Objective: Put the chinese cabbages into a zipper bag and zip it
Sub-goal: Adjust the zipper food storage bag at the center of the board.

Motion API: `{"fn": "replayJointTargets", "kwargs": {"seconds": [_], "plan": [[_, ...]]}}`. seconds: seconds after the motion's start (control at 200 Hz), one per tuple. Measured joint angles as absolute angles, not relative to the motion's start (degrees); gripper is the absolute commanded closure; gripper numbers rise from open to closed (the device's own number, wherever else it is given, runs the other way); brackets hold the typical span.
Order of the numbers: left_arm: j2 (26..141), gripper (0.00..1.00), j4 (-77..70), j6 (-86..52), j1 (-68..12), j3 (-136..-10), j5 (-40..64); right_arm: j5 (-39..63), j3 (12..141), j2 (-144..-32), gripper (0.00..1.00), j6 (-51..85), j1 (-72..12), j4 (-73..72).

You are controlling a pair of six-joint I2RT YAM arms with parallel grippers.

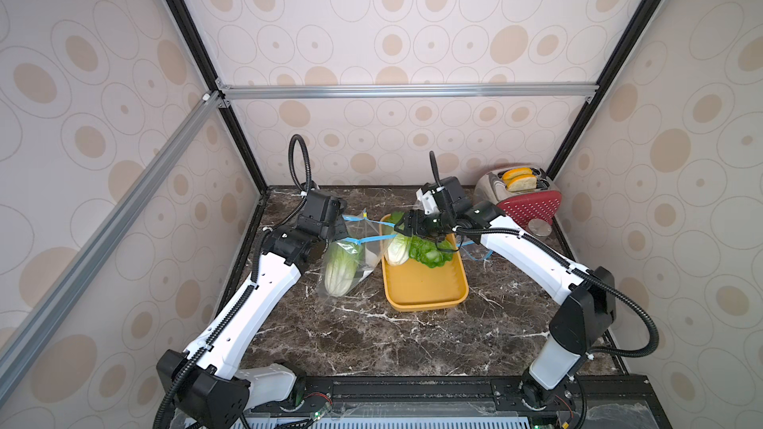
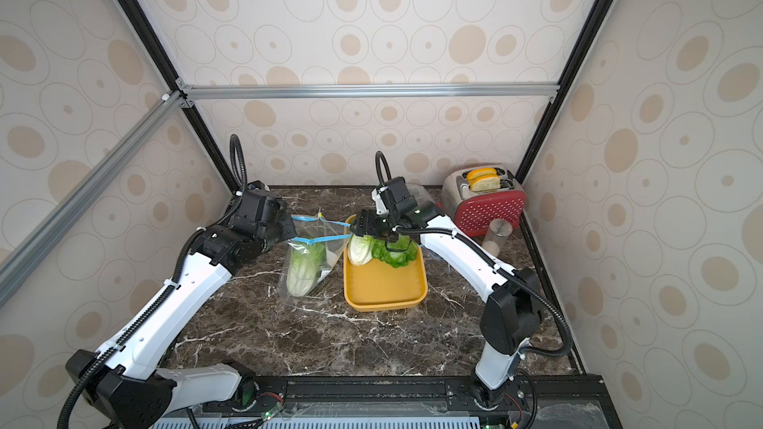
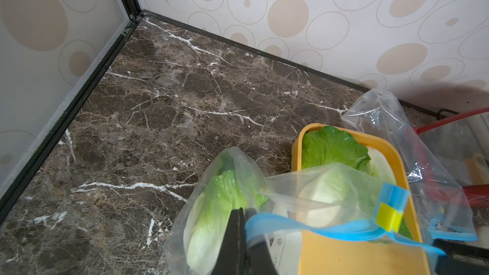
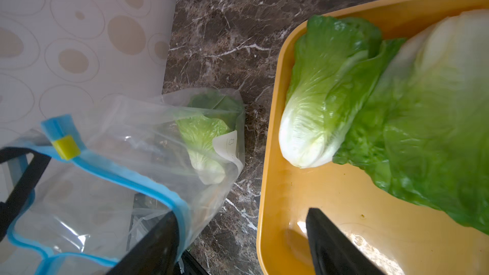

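Nearest the lens runs the black front rail; your trouble lies farther in. Your left gripper is clenched on the blue zip strip of the bag, and that single pinch is all that lifts the mouth. Even with the other side unpinched, the opening looks wide. It could sag shut, or the strip could slip from the pinch once more weight goes in.

Your right gripper hangs with jaws spread and nothing between them. One finger is at the strip, touching or just beside it, you cannot tell which; the other is over the tray. Swing carelessly and that finger may snag the rim and tug the bag from your left. In the tray a white-based cabbage and a leafier cabbage overlap, so grabbing one could drag its neighbour.

Contents, left to right:
- The bag holds one cabbage, white base toward the closed end.
- The tray holds the other two, touching.
- A second bag past the tray looks empty.
- The toaster holds two bread slices.
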State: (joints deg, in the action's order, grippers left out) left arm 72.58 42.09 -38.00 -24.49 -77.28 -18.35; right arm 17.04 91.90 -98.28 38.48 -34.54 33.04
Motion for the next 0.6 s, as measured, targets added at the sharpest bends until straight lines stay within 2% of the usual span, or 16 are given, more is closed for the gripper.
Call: {"fn": "replayJointTargets", "kwargs": {"seconds": [0.16,0.28,0.466,0.601], "plan": [[73.03,1.0,42.94,-37.1,-24.38,-77.76,-19.84,19.97,92.99,-101.27,0.15,40.38,-34.48,30.39],[73.84,1.0,43.64,-36.58,-24.21,-78.96,-20.47,24.08,92.99,-102.3,0.08,42.04,-34.52,28.75],[76.2,1.0,43.79,-35.92,-23.97,-80.82,-20.95,23.99,92.79,-97.49,0.0,42.59,-35.14,28.56],[77.36,1.0,44.36,-34.98,-23.59,-81.54,-21.08,21.96,92.75,-92.73,0.0,42.41,-33.43,28.71]]}}
